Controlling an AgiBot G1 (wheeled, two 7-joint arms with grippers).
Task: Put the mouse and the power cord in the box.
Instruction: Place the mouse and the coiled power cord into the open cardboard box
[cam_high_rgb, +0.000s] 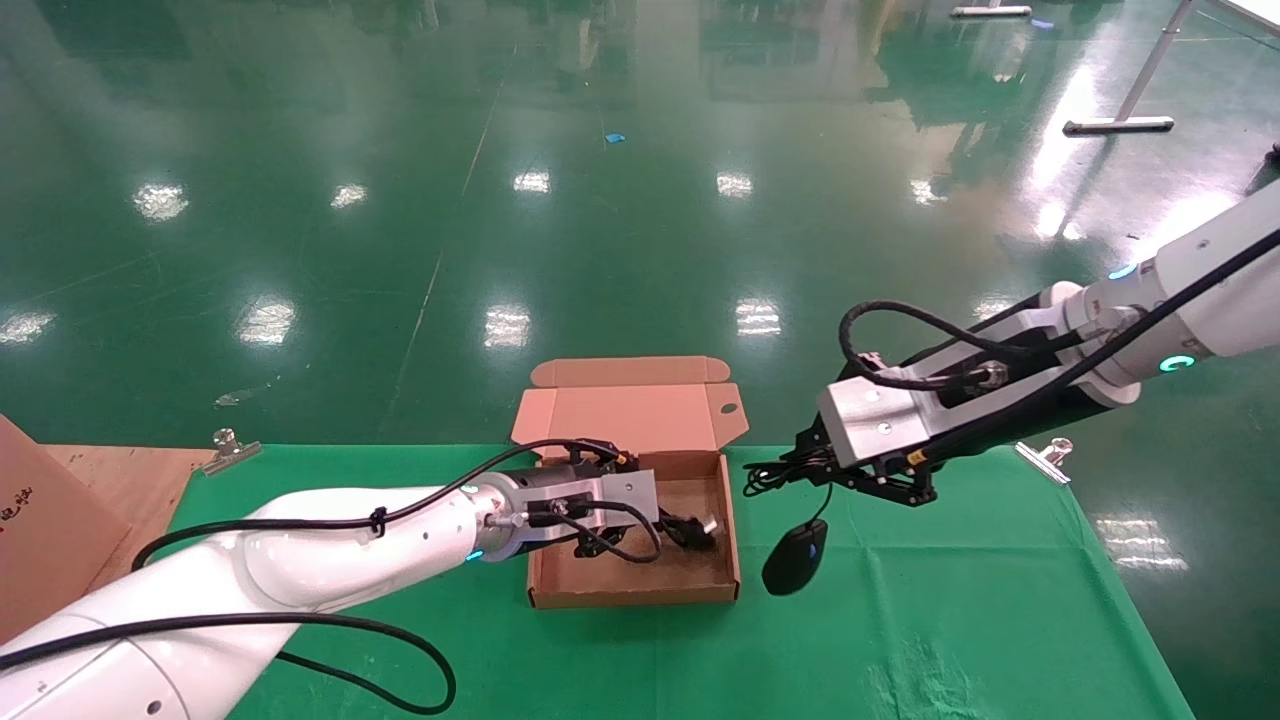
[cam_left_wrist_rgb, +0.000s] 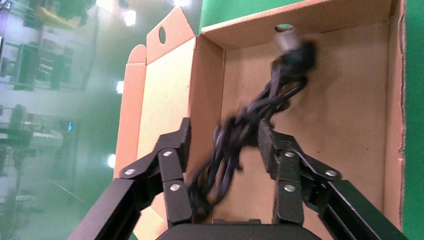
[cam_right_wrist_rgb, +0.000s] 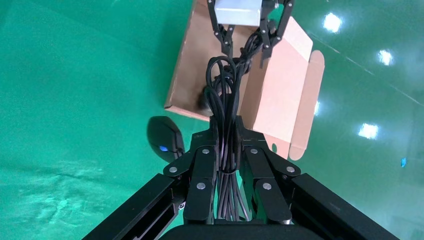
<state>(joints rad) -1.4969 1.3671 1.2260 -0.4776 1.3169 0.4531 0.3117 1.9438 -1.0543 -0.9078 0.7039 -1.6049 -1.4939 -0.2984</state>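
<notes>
The open cardboard box (cam_high_rgb: 735, 540) lies on the green cloth with its lid (cam_high_rgb: 630, 415) folded back. My left gripper (cam_high_rgb: 650, 535) (cam_left_wrist_rgb: 225, 127) is above the box, open. The black power cord (cam_high_rgb: 690, 530) (cam_left_wrist_rgb: 240, 130) lies blurred between its fingers and touches one pad, its plug (cam_left_wrist_rgb: 295, 50) towards the box wall. To the right of the box my right gripper (cam_high_rgb: 790, 468) (cam_right_wrist_rgb: 227, 127) is shut on the mouse's bundled cable (cam_right_wrist_rgb: 225, 100). The black mouse (cam_high_rgb: 795, 557) (cam_right_wrist_rgb: 165, 138) hangs below it by its thin cable, just beside the box. I cannot tell whether it touches the cloth.
The green cloth (cam_high_rgb: 950, 620) is held by metal clips (cam_high_rgb: 230, 445) (cam_high_rgb: 1045, 455) at its back corners. A large cardboard carton (cam_high_rgb: 40, 530) and a wooden board (cam_high_rgb: 130, 475) lie at the far left. Beyond the table is green floor with a stand leg (cam_high_rgb: 1115, 125).
</notes>
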